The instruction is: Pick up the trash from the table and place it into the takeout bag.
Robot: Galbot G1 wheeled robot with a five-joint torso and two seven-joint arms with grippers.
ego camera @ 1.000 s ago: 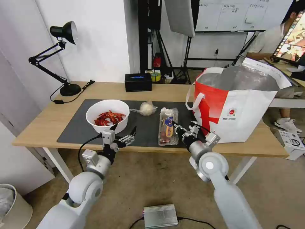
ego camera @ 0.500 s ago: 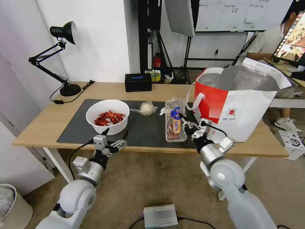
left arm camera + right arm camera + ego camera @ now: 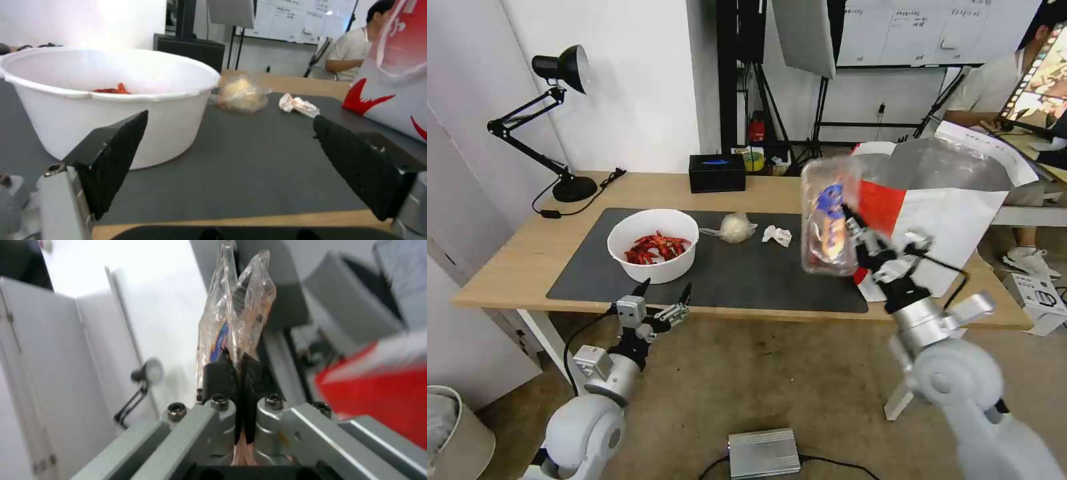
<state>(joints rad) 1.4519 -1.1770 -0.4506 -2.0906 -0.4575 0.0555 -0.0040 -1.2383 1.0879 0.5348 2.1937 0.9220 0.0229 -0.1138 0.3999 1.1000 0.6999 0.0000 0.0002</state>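
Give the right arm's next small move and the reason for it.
Probably carry the clamshell box up over the takeout bag's open mouth before letting go. The right gripper is shut on the box, which hangs in the air beside the bag's near wall, not yet above the opening.

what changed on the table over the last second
The right gripper, shut on the clear plastic clamshell box, lifted it off the dark grey mat toward the red-and-white takeout bag, uncovering the crumpled white tissue. The open left gripper drew back from the white round bowl. Bowl, knotted clear bag and takeout bag stayed.
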